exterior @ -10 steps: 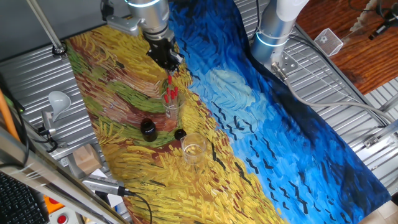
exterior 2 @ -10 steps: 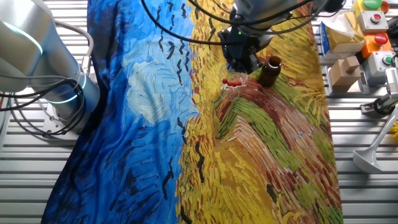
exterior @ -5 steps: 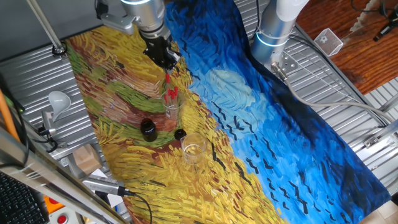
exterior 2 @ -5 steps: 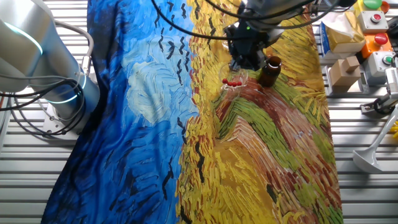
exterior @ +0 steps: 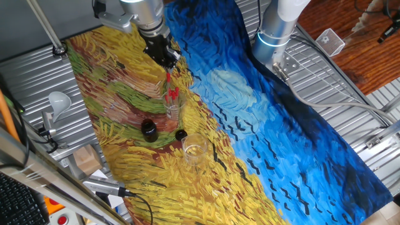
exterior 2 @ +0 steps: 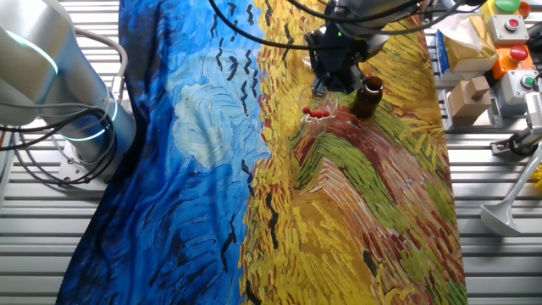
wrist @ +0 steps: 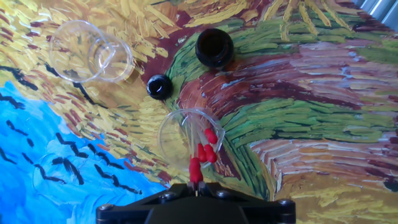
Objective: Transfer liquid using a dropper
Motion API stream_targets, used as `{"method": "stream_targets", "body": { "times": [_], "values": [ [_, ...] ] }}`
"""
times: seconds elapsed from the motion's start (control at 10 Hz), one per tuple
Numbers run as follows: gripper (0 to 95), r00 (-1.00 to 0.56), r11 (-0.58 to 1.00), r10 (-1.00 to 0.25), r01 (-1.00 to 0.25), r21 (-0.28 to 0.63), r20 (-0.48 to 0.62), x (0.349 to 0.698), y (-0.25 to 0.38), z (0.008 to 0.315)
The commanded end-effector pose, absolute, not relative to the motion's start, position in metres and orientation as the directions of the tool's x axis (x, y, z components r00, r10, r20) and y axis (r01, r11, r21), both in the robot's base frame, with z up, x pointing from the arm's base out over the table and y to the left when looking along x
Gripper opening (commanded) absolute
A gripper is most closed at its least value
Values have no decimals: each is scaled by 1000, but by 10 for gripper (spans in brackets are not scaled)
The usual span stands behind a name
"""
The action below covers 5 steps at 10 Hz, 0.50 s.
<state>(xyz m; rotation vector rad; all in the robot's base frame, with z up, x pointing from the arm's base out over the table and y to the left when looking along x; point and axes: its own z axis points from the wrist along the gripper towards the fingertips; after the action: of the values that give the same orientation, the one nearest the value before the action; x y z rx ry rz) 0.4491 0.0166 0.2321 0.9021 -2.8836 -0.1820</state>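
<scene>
Black pincer [exterior: 169,60] above beaker [exterior: 172,106], gripping dropper [wrist: 195,169].

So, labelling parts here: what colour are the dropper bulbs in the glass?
Bright red bulbs on the droppers in the clear glass; hand view shows them best.

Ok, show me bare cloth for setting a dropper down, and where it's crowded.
Bare: the blue half of the cloth, and the yellow-green stretch between the dropper glass and the ribbed metal table. Crowded: dropper glass, dark bottle, black cap and empty beaker bunch together.
</scene>
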Motion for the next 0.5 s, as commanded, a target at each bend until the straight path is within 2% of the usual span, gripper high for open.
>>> {"method": "stream_targets", "body": {
  "times": [0.1, 0.5],
  "values": [
    [0, -815, 815, -574, -560, 152, 74, 449, 16, 235],
    [0, -812, 812, -577, -561, 159, 83, 453, 16, 243]
  ]
}}
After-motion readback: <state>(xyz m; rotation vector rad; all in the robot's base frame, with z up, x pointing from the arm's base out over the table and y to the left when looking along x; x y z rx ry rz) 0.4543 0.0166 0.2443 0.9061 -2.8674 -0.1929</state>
